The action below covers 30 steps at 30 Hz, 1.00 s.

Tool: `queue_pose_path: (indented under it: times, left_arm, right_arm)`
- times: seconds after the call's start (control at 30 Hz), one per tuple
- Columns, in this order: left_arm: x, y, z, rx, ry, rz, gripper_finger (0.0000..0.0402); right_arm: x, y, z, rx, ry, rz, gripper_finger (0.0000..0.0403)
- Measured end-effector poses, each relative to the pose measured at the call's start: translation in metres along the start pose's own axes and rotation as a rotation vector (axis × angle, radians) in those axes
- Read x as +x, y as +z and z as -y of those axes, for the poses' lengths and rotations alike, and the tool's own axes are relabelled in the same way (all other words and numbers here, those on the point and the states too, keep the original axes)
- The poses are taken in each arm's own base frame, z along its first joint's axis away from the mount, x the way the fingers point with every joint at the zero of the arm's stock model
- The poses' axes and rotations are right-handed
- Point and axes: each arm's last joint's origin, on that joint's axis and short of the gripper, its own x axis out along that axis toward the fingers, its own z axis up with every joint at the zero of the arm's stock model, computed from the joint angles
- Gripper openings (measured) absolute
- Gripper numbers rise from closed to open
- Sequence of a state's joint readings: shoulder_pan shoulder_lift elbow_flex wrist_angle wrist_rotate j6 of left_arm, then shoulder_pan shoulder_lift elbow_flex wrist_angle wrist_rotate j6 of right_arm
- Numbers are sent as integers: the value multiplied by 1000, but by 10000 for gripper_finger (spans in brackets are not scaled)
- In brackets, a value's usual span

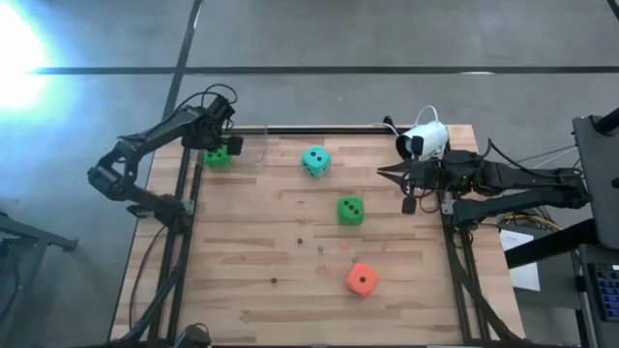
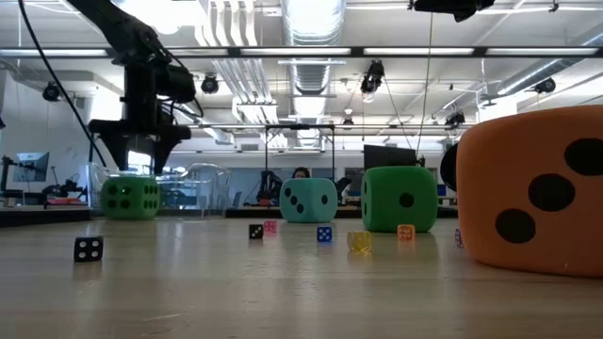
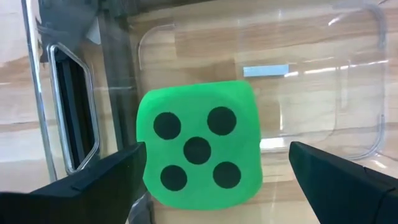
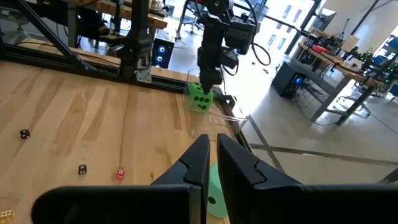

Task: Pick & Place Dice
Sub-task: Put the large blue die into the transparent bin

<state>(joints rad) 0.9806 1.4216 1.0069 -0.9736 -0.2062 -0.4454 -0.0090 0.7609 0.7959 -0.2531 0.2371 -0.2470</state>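
Clutter first: tiny dice (image 2: 88, 249) lie scattered mid-table, black, pink, blue, yellow, orange in the low view, one right beside the orange-red cube. Clear plastic container (image 1: 250, 145) sits at the far left corner of the wooden table (image 1: 251, 251); thin, see-through walls w/ rounded corners. One bright green die (image 3: 198, 143) sits in it, five dark pips up, soft-looking, edges rounded.

Left gripper (image 3: 214, 180) hangs right over that die, fingers (image 3: 93, 186) spread wide on either side, not touching it; nothing held. Container wall and the black frame rail run close beside it, so room is tight on that side.

Teal die (image 1: 315, 161) rests near the far edge, just right of the container. Second green die (image 1: 350, 210) is mid-table, orange-red die (image 1: 361, 279) nearer the front, each w/ open planks all round bar the tiny dice. In the low view the orange-red one looms close at the right and blocks what's behind.

Right gripper (image 4: 211, 155) waits at the table's right edge, by a white camera (image 1: 426, 141), raised off the table, fingers nearly together w/ a thin gap, empty.

Table is pale slatted wood w/ a dark metal frame on its edges.
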Motion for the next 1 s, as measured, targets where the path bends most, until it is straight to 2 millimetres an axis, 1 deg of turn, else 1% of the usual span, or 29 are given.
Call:
queue_pose_path:
  times: [0.1, 0.2, 0.3, 0.43, 0.57, 0.7, 0.87, 1.0]
  left_arm:
    - [-1, 1, 0, -1, -3, 5, 395]
    - [-8, 2, 3, 5, -25, 28, 395]
    - [-24, 2, 6, 19, -62, 81, 395]
    - [-50, -2, 10, 62, -126, 188, 395]
    - [-73, -15, 16, 152, -194, 288, 395]
    - [-89, -32, 26, 252, -251, 336, 395]
    - [-101, -53, 43, 352, -318, 359, 395]
    - [-108, -67, 59, 428, -359, 401, 395]
  right_arm:
    - [0, 0, 0, 0, 0, 0, 27]
    - [0, 0, 0, 0, 0, 0, 27]
    - [0, 0, 0, 0, 0, 0, 27]
    - [0, 0, 0, 0, 0, 0, 27]
    - [0, 0, 0, 0, 0, 0, 27]
    - [0, 0, 0, 4, 0, 0, 27]
    - [0, 0, 0, 11, 1, -1, 27]
    - [1, -1, -1, 85, 4, -7, 27]
